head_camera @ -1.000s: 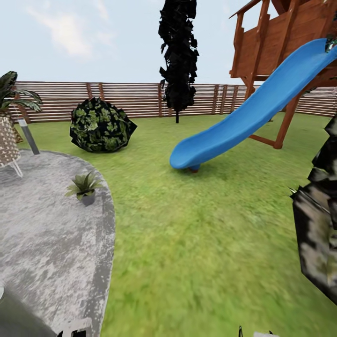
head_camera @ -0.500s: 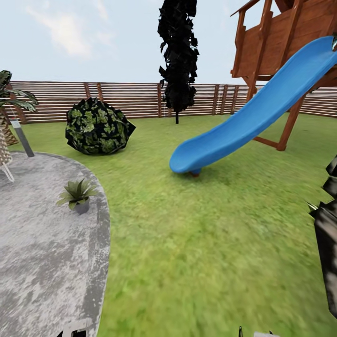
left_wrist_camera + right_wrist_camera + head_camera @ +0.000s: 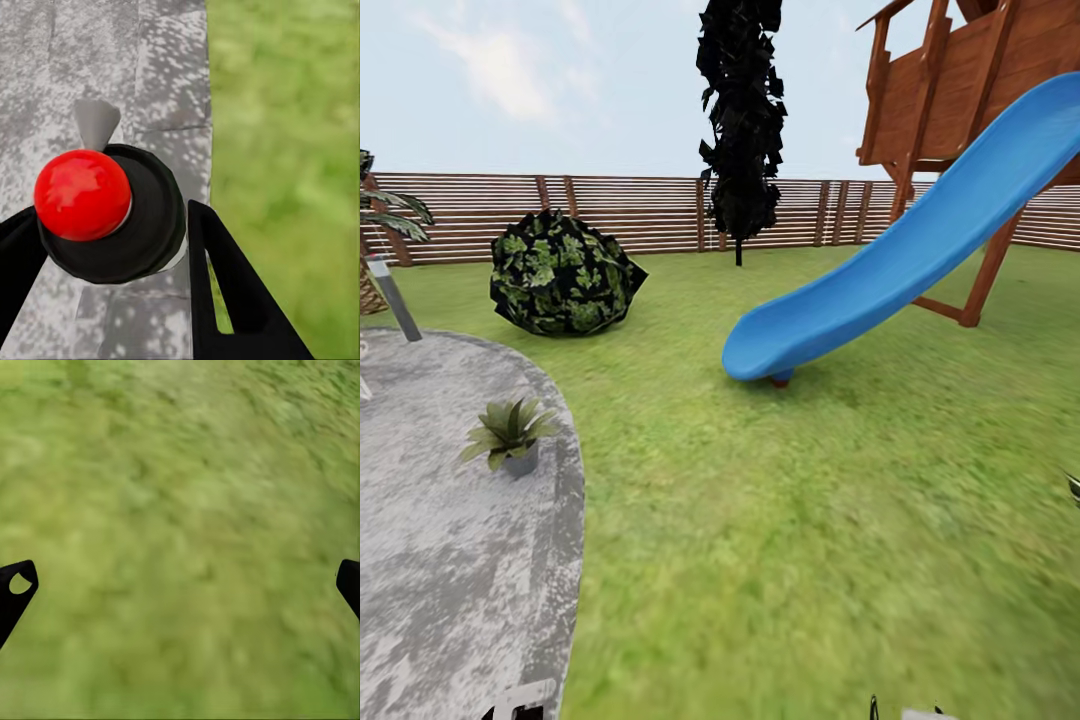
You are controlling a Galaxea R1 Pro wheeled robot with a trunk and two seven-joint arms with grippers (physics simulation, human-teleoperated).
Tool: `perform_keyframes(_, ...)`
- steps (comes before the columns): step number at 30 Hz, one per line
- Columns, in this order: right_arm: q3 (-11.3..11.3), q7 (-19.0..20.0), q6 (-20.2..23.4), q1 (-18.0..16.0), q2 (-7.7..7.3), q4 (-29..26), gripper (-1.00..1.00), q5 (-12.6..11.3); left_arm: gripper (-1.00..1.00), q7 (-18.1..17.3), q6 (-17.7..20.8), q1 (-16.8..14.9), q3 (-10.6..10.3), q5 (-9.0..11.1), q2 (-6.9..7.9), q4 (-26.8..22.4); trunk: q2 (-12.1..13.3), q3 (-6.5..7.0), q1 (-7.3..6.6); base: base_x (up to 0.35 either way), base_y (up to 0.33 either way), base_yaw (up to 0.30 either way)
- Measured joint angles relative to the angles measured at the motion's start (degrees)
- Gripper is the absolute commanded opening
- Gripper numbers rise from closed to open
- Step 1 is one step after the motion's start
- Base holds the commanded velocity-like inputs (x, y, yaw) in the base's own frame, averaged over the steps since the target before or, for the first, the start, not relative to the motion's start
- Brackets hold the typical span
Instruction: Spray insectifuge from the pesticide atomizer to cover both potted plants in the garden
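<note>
Camera moved forward since earlier frames: patio shifted left, dark mass at right edge gone. Potted plant (image 3: 508,433) on grey patio (image 3: 450,560), near its right edge, now closer to frame's left. Round dark bush (image 3: 563,273) far left before fence (image 3: 640,212); blue slide (image 3: 900,255) right, lawn (image 3: 810,520) between. Left gripper (image 3: 105,247) jaws clenched on pesticide atomizer (image 3: 112,214), red cap up, above patio edge. Right gripper (image 3: 180,577) jaws released, wide apart over grass.

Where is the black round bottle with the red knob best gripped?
Around the wide body of the black round bottle, below the red knob, from two opposite sides clear of its grey spout; the fingers of the left gripper flank it so.
</note>
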Motion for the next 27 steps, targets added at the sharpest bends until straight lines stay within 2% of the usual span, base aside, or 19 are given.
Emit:
perform_keyframes(17,0.0,-0.1,0.0,0.0,0.08,0.0,1.00,0.0,-1.00,0.0,0.0,0.0,0.0,0.0,0.00,0.2,0.0,0.00,0.00,0.341,0.000,0.007)
perform_keyframes(27,0.0,0.0,0.0,0.0,0.09,0.0,1.00,0.0,-1.00,0.0,0.0,0.0,0.0,0.0,0.00,0.2,0.0,0.00,0.00,0.342,0.000,0.223)
